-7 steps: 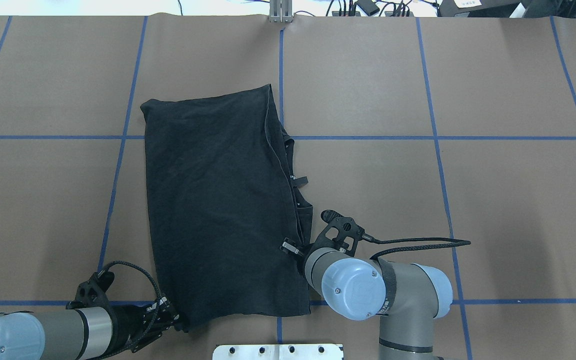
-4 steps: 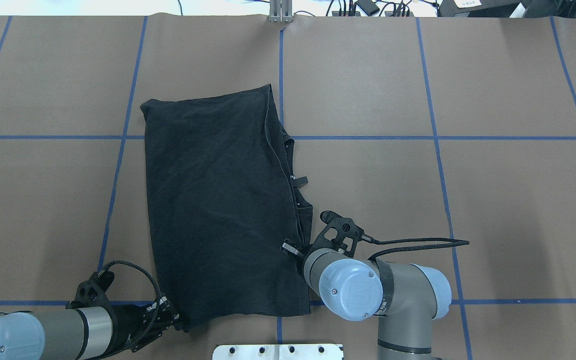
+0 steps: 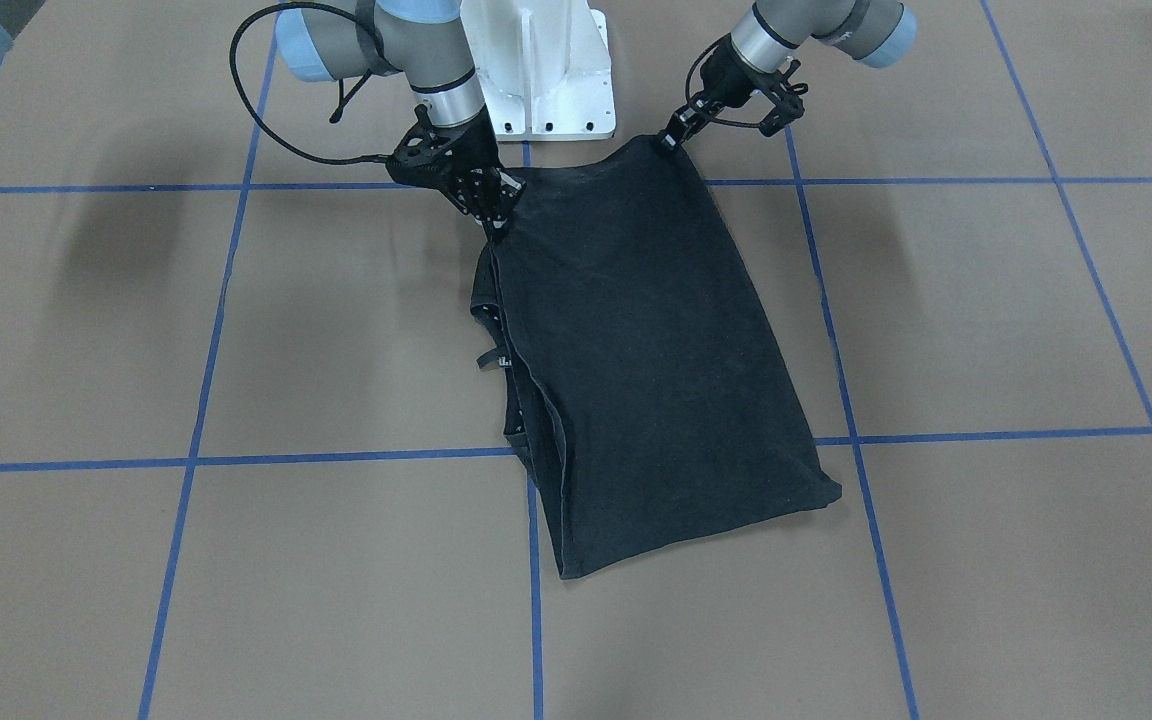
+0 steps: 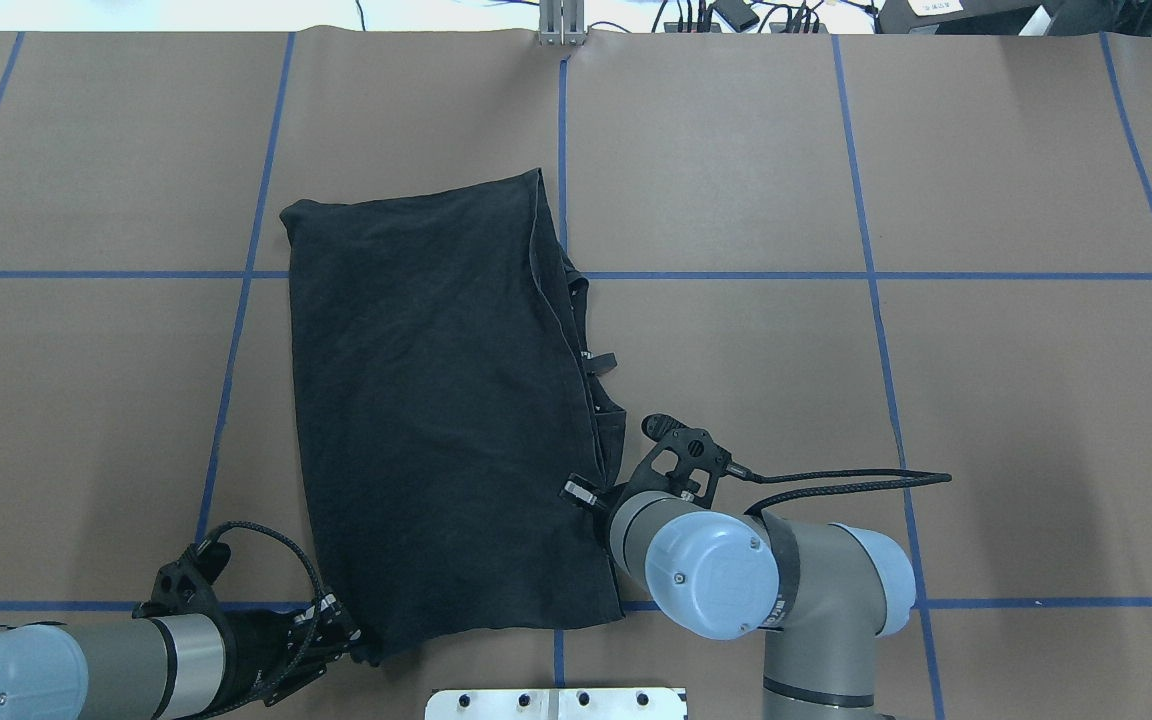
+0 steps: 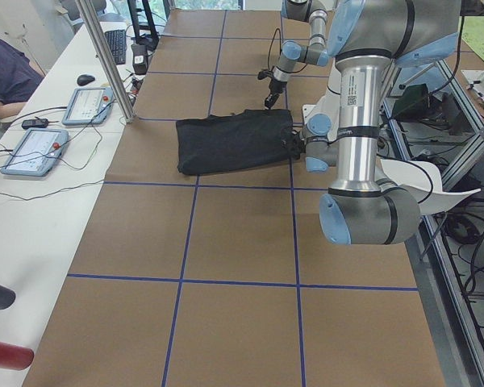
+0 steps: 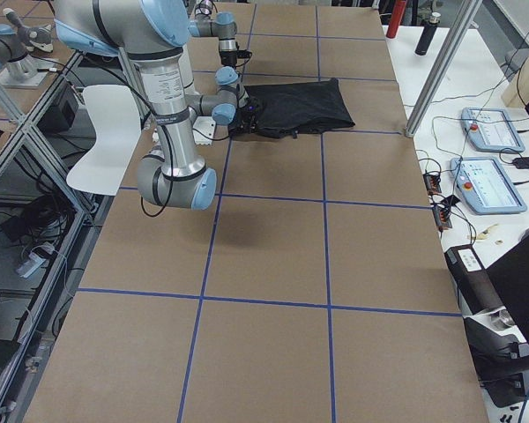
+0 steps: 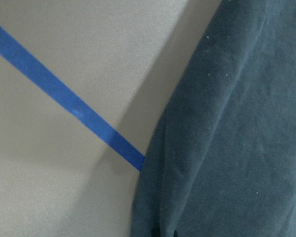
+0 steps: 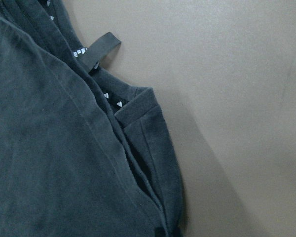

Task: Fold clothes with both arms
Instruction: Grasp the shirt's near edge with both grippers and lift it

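The shirt is pinched along its upper-frame edge by the left gripper and right gripper, so an inner layer could be dropped if thinly caught.

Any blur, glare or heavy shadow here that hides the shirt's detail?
Front-facing view: even light, soft shadows on the table, T-shirt nearly featureless black. Overhead view: strip beyond the table blown out. Left wrist view: slightly soft, blue tape fuzzy. Right wrist view: sharpest, seams readable.

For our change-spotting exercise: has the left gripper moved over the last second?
No. The left gripper sits where it was, just below the blue tape line in the overhead view, at the T-shirt corner.
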